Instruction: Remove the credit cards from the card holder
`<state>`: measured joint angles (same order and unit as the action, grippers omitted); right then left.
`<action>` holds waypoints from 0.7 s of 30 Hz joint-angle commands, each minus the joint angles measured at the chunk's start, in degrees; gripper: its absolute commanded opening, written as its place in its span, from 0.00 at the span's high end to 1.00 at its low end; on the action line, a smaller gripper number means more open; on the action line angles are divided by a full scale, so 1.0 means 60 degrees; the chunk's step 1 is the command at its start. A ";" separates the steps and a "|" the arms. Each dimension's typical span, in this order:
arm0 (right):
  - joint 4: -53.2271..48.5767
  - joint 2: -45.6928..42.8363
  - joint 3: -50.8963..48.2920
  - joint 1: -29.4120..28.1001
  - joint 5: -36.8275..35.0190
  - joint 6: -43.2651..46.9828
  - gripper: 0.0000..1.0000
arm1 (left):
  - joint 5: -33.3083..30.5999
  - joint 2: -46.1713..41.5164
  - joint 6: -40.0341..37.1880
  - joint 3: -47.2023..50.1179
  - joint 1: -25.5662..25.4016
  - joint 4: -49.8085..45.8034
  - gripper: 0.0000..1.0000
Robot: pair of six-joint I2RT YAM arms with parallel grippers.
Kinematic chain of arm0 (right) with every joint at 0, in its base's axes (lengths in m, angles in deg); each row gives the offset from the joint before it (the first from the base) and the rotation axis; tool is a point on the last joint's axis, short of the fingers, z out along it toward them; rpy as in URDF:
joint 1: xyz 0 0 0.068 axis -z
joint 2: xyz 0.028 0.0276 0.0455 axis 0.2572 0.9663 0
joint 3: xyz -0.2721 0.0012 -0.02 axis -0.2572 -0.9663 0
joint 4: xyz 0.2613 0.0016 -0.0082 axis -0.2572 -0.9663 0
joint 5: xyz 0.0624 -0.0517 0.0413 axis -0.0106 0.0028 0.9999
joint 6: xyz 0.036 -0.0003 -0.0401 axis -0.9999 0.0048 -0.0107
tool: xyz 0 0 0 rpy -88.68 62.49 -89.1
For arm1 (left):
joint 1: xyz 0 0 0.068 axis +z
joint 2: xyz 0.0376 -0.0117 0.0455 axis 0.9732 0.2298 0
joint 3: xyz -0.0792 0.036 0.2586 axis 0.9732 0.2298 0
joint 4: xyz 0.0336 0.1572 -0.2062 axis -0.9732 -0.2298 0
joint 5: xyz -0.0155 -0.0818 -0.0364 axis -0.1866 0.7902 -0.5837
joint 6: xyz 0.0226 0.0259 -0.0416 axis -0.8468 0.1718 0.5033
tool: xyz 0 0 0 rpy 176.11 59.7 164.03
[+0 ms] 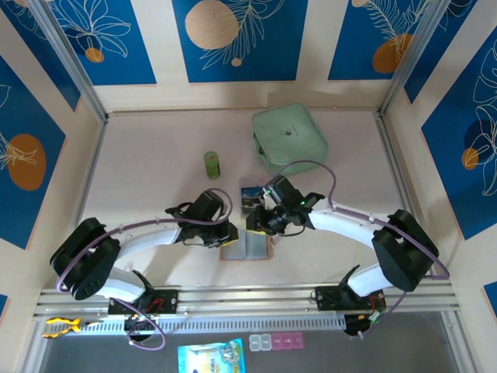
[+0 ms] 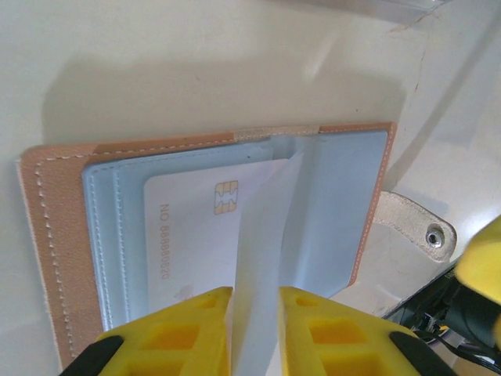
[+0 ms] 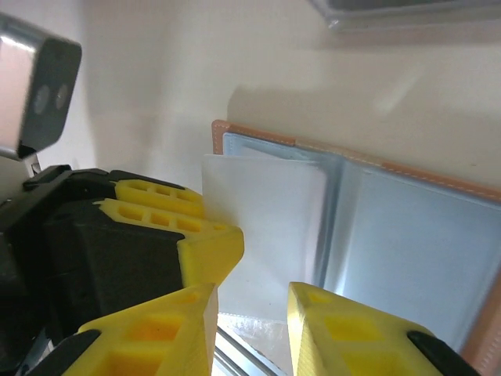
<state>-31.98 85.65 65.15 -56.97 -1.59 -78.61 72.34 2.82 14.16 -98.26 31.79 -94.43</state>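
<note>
One card holder point(image 1: 247, 247) lies open on the worktop point(image 1: 155, 186), between the two arms. In the left wrist view, one white chip card point(image 2: 188, 227) sits in a grey-blue pocket. One clear leaf point(image 2: 262, 235) rises into the narrow gap of the left pincer point(image 2: 255, 305); I cannot tell whether it is pinched. The right pincer point(image 3: 252, 309) has its jaws narrowly apart beside the holder. One blue printed card point(image 1: 251, 196) lies just beyond the holder. One green cylinder point(image 1: 212, 164) and one mint-green case point(image 1: 289, 138) stand farther back.
</note>
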 commanded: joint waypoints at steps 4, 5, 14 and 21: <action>-0.0773 -0.0829 -0.0448 0.0481 0.0011 0.0239 0.69 | 0.0236 0.0404 0.0214 -0.0563 -0.0369 0.0264 0.81; -0.0792 -0.0929 -0.0521 0.0559 0.0048 0.0239 0.69 | 0.0221 0.0450 0.0210 -0.0658 -0.0417 0.0243 0.81; -0.0865 -0.1445 -0.0884 0.1004 0.0301 0.0373 0.69 | 0.0133 0.1157 -0.0108 -0.1595 -0.0842 -0.0299 0.74; -0.0865 -0.1799 -0.1167 0.1238 0.0416 0.0414 0.68 | 0.0219 0.1900 -0.0377 -0.2439 -0.1123 -0.0677 0.68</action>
<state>-35.81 76.65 59.31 -50.17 -0.87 -76.95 72.69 12.63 13.39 -110.59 25.93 -96.22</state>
